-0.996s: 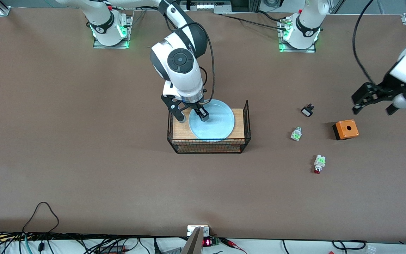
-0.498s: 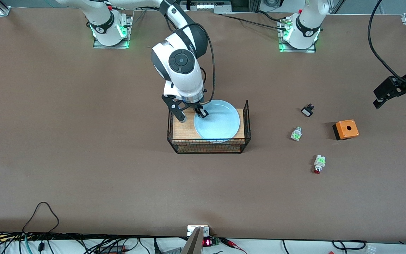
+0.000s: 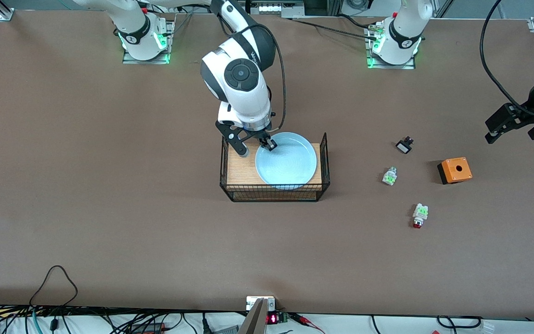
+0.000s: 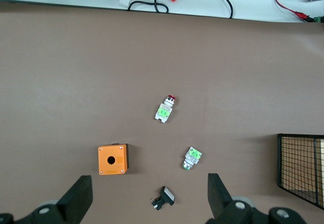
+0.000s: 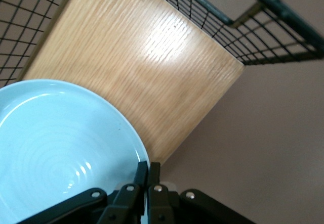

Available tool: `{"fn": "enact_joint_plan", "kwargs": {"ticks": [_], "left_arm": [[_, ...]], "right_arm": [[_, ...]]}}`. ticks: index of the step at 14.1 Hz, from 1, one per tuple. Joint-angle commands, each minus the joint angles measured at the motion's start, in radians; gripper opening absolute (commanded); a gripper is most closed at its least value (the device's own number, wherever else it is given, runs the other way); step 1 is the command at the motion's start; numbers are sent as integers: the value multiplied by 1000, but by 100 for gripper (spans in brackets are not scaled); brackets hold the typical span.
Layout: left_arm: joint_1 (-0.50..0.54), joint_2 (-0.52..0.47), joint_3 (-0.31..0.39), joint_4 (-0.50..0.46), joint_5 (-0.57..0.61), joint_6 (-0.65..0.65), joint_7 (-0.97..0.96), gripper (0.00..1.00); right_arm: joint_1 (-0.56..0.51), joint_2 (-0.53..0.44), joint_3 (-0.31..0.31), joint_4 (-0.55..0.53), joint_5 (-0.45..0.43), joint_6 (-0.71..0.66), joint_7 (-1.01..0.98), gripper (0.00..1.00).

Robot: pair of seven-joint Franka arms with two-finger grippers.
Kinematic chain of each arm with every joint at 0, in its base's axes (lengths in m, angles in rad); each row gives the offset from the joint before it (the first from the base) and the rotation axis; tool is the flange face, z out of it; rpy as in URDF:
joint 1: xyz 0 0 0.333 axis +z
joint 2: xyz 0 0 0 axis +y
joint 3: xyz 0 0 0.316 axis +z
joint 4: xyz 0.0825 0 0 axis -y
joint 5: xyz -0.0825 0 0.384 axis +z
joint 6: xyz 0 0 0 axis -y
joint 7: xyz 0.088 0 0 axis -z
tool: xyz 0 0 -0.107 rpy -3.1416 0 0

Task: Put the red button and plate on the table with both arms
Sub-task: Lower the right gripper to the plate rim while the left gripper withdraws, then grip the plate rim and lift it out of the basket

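R gripper [image 3: 257, 147] clamped on rim of plate [image 3: 287, 162], fingers [image 5: 143, 176] pinched tight; plate in wire rack [image 3: 325, 160], over wooden board [image 3: 238, 169].
L gripper [image 3: 512, 128] up over table [image 3: 109, 185] at L arm's end, jaws spread wide, holding nothing.
Red button [image 3: 419, 215] on table, nearer front cam than orange box [image 3: 454, 170], well apart from rack.
Writing on R arm not legible.

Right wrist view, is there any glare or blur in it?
Right wrist view: a bright glare patch on the wooden board; the round pale-blue plate shows small highlights; the black wire rack looks soft. Front view: no glare on the brown table.
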Motion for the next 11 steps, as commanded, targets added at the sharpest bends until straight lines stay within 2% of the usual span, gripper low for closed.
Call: {"fn": "enact_joint_plan", "kwargs": {"ticks": [1, 4, 6, 8, 11], "left_arm": [[0, 58, -5, 56, -12, -3, 28, 100], [-6, 88, -8, 106, -18, -41, 25, 100], [10, 114, 2, 172, -90, -139, 29, 100], [27, 135, 4, 218, -95, -156, 28, 100], [52, 140, 6, 223, -101, -159, 29, 100]], "right_arm": [[-5, -48, -14, -4, -1, 2, -2, 0], [-16, -119, -14, -4, -2, -26, -15, 0], [-28, -166, -17, -2, -2, -79, -61, 0], [-54, -214, -18, -1, 4, -132, -108, 0], [-92, -277, -22, -1, -2, -193, -188, 0]]}}
